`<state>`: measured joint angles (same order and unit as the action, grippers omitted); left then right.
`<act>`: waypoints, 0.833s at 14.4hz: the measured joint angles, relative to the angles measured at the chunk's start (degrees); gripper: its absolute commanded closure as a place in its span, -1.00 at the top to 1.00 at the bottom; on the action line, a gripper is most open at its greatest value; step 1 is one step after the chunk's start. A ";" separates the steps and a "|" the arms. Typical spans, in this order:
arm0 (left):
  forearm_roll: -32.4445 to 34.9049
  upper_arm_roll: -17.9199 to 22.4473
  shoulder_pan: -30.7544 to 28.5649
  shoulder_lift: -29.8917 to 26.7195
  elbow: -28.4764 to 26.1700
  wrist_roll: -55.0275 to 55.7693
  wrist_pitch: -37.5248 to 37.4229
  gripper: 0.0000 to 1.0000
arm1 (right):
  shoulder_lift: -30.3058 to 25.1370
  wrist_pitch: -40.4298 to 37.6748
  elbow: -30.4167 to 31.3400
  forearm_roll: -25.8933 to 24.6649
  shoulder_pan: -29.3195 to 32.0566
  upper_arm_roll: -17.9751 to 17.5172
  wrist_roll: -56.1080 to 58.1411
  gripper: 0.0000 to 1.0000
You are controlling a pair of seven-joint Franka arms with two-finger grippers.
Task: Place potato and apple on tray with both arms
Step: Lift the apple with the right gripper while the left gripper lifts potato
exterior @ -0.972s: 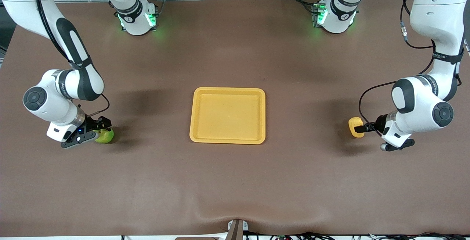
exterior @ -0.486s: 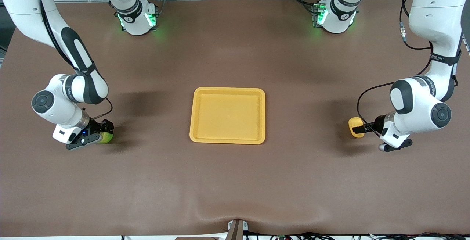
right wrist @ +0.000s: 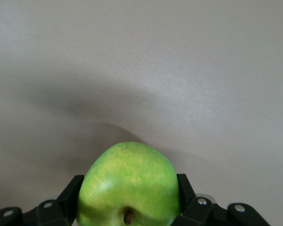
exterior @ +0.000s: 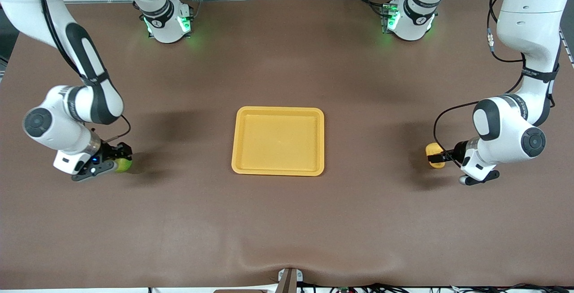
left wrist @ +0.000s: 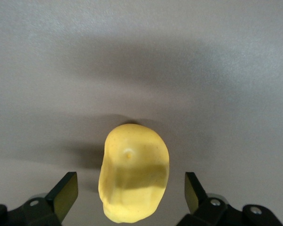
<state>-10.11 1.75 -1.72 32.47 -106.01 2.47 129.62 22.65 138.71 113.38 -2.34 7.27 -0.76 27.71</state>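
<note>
Now apple (right wrist: 128, 190) within right claw (right wrist: 127, 197), potato (left wrist: 133, 172) between left claw (left wrist: 129, 200) fingers.

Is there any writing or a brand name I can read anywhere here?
None is legible.
Black band on the left arm: white lettering, too small to read.
Black band on the right arm: white lettering, too small.
Tray, apple, potato: no text.

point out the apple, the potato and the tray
apple (right wrist: 128, 188), right wrist view, middle of its green skin
potato (left wrist: 133, 180), left wrist view, middle of its yellow body
tray (exterior: 278, 141), front view, bare middle of its floor
</note>
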 measured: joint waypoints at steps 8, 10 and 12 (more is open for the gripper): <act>0.00 -0.38 0.01 1.07 -0.01 -0.01 0.87 0.28 | -9.65 -23.18 -12.96 0.45 -3.82 -1.03 -0.13 -0.45; 0.00 -0.42 0.01 1.07 0.00 -0.02 0.88 -0.07 | -9.64 -25.99 -15.46 2.79 -4.82 -1.05 -0.27 -0.43; 0.00 -0.53 0.05 1.01 0.09 -0.02 0.88 -0.18 | -9.57 -26.15 -16.30 4.42 -6.26 -1.06 -0.93 -0.43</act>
<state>-10.12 1.22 -1.67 33.48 -105.92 2.44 130.50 13.08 112.56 97.08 2.08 1.01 -1.83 26.77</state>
